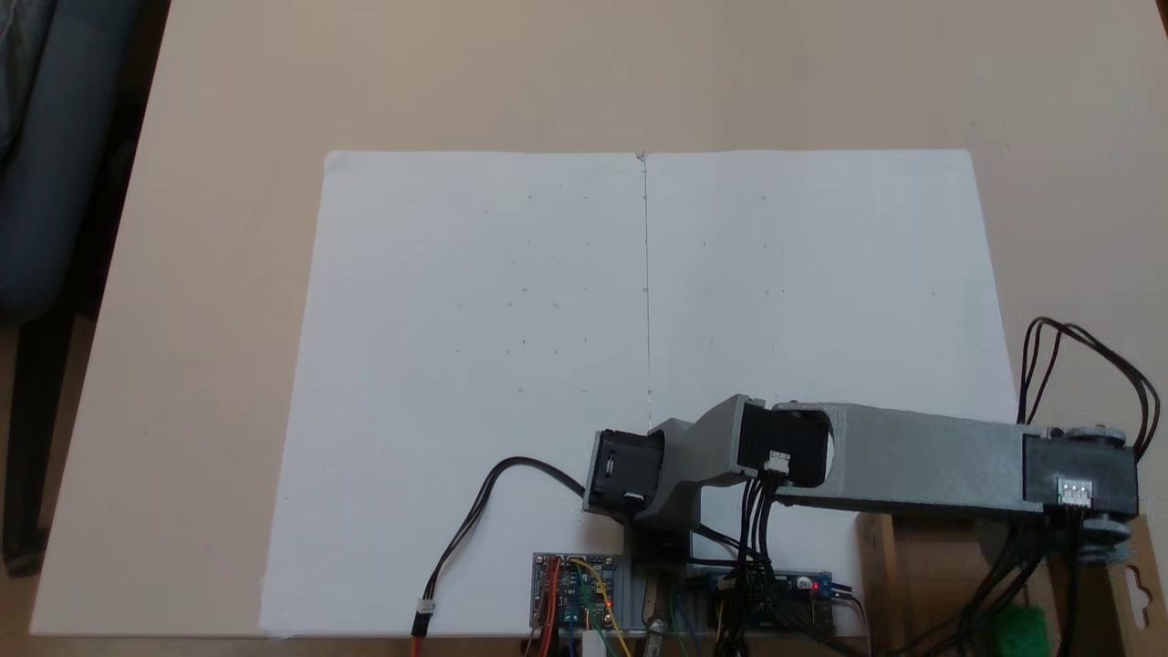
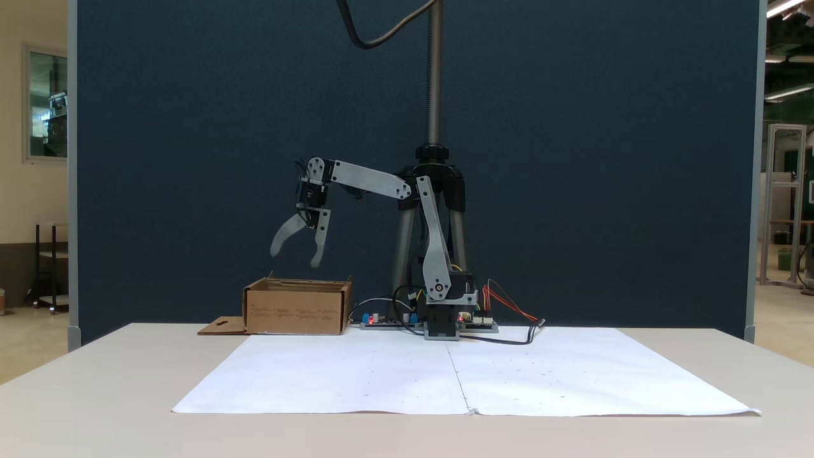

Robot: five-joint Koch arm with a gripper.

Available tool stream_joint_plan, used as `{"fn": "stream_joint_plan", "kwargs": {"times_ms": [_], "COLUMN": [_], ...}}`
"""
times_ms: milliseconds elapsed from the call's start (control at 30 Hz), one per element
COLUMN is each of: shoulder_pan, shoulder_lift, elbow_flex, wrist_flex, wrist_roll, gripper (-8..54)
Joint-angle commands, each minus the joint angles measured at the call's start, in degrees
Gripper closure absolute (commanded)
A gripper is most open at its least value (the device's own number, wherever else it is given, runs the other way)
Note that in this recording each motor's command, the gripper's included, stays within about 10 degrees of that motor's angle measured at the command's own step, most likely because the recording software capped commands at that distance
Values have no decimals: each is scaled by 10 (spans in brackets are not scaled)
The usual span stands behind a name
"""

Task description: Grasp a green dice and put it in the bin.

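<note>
green dice (image 1: 1020, 630) registers as a blurred bright green patch at the lower right of a fixed view looking down, inside the bin (image 1: 922, 566), partly crossed by black cables; its pips cannot be made out.

in the fixed view from the table's front edge, findings run near to far. nearest lies the beige table (image 2: 95, 394). on it rest two white paper sheets (image 2: 356, 381) laid side by side, their seam running toward the robot's base. beyond the sheets, the circuit boards (image 2: 381, 320) with lit red indicators sit on either side of the arm's base (image 2: 443, 318), with black and orange wires trailing to the right. left of the boards stands the bin, a brown cardboard box with upright walls; its side flap (image 2: 219, 327) with a cutout lies flat on the table to the left. the dice is hidden behind the box wall from this side.

gripper (image 2: 294, 256) hangs above the bin, apart from its rim, fingers pointing down and spread, released, nothing between them. the arm (image 2: 372, 179) reaches left from the base. behind stands a tripod post (image 2: 434, 70), then a dark blue partition (image 2: 604, 159).
</note>
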Motion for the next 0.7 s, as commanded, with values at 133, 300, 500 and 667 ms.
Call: {"fn": "stream_joint_plan", "kwargs": {"times_ms": [133,300,500,667], "shoulder_pan": [-182,-422,-681,-854], "shoulder_lift": [120,148,163,171], "elbow_flex": [-47,-46,-46,-32], "wrist_flex": [-18,-20,-83,-91], "wrist_roll": [158,187,188,185], "gripper": [43,36,36,11]}}
